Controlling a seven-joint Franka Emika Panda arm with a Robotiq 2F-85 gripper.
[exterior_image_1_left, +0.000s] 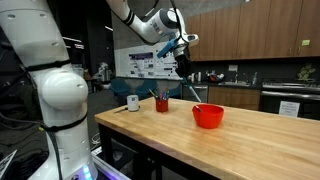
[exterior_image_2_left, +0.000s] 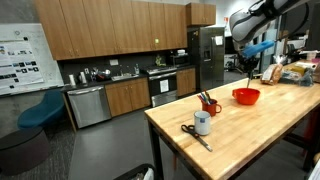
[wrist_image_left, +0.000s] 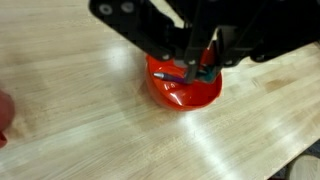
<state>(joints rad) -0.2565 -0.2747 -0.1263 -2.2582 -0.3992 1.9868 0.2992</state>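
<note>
Holds pen just above bowl on worktop, with fingers clamped on it. Seems picked up already, but not yet released or set down.

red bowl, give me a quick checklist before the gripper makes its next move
1. Gripper over the bowl: ok. In the wrist view the gripper hangs above the red bowl.
2. Grip: ok. The fingers are closed on a thin pen-like item.
3. Item's lower tip clear of the bowl: cannot tell.
4. Bowl inside free: cannot tell. The fingers hide part of it.
5. Neighbours clear: ok. In an exterior view the red cup and white mug stand apart from the bowl.
6. Bowl support: ok. It sits flat on the table, back from the edge.
</note>
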